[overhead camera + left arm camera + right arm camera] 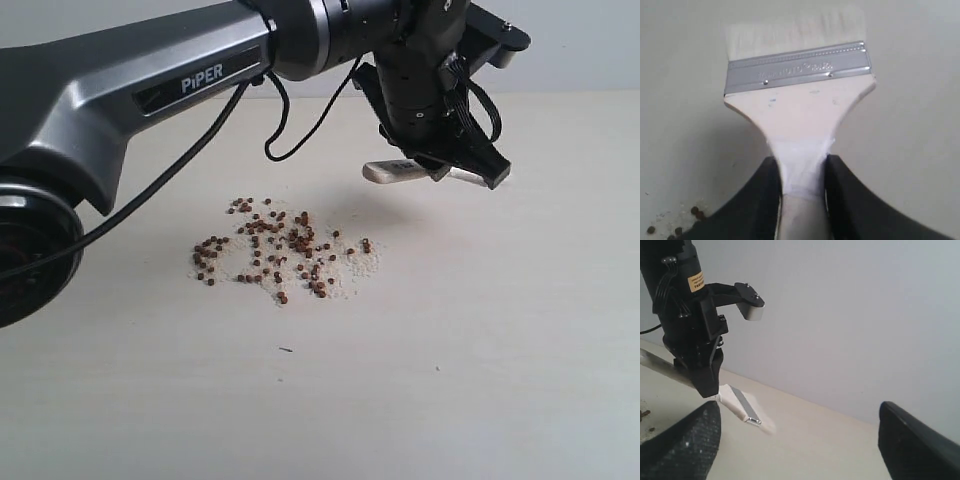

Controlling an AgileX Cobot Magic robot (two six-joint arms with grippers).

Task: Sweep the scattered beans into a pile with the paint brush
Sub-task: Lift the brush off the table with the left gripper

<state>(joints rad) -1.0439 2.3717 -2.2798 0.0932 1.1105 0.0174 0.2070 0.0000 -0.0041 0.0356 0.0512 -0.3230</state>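
The beans, reddish-brown grains mixed with pale crumbs, lie scattered on the pale table left of centre. My left gripper reaches across above and to the right of them, shut on the paint brush, which hangs above the table and touches no beans. In the left wrist view the black jaws clamp the taped wooden handle, with the metal band and cream bristles beyond; a few beans show at the edge. My right gripper stands open and empty, facing the brush.
The left arm's grey body and a looping black cable hang over the table's back left. A few dark specks lie in front of the beans. A plain wall stands behind the table.
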